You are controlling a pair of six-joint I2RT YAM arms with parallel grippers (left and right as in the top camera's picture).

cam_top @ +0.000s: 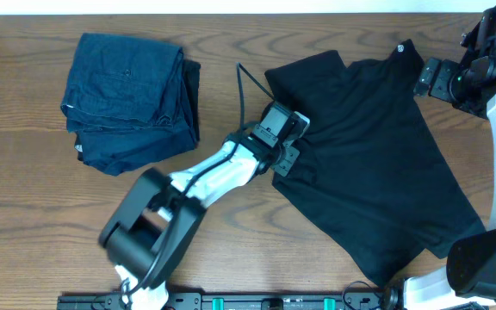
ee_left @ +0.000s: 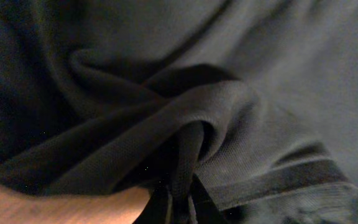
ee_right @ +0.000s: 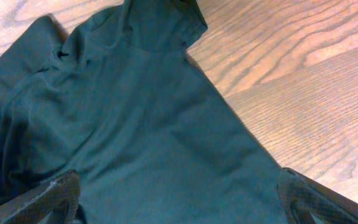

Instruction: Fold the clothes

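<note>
T-shirt (cam_top: 377, 146) pinched in closed left gripper (ee_left: 179, 208); right gripper (ee_right: 179, 193) wide open, empty; white tag (cam_top: 398, 49) unreadable.

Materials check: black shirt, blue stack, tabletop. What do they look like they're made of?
Black T-shirt: soft matte knit, probably cotton; fine knit texture and limp folds up close. Blue stack: heavier, denim-like cloth with stitched seams. Table: brown wood grain, possibly laminate.

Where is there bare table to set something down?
Bare table: bottom centre between left arm and T-shirt hem; bottom-left corner below denim stack; narrow gap between stack and shirt up top. Right half crowded: shirt plus right gripper.
</note>
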